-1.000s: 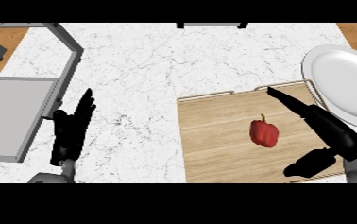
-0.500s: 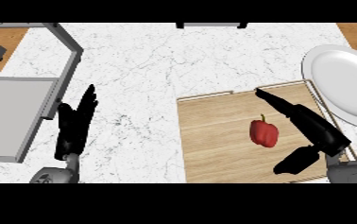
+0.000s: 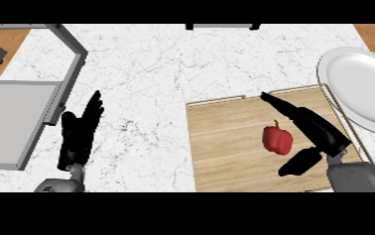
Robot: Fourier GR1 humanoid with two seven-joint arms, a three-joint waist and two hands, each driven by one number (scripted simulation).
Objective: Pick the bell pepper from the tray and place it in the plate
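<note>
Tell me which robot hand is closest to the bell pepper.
The right robot hand, open over the wooden tray with the bell pepper just beside its palm. The left robot hand is far off, over the white counter.

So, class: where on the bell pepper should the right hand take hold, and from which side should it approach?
Probably the broad red body of the bell pepper, not its thin stem. Come from its right: the right hand is open beside it there, and the pepper lies free on the wooden tray.
</note>
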